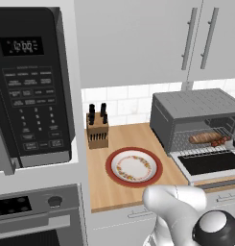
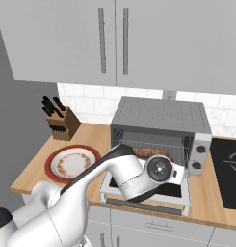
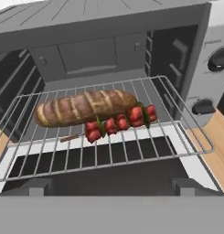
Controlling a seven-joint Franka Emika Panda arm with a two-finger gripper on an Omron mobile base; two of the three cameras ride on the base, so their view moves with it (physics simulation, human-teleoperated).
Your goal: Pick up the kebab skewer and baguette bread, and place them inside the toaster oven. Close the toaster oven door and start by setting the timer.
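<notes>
The grey toaster oven (image 1: 195,103) (image 2: 160,116) (image 3: 109,23) stands at the counter's right with its door (image 1: 205,163) (image 2: 148,200) (image 3: 193,167) dropped flat open. On the wire rack (image 3: 177,109) lies the golden-brown baguette (image 3: 83,107) (image 1: 203,138) (image 2: 146,153). The kebab skewer (image 3: 118,122) (image 1: 220,141) rests against the baguette's front right side. My gripper (image 3: 111,187) hovers over the open door just in front of the rack. It is open, its fingertips wide apart and nothing between them. Two knobs (image 3: 218,58) (image 2: 200,148) sit on the oven's right panel.
An empty red-rimmed plate (image 1: 134,167) (image 2: 72,163) lies on the wooden counter (image 1: 119,192) left of the oven. A knife block (image 1: 97,127) (image 2: 61,123) stands at the back wall. A black microwave (image 1: 30,86) hangs at far left, and a dark cooktop (image 2: 228,173) lies at right.
</notes>
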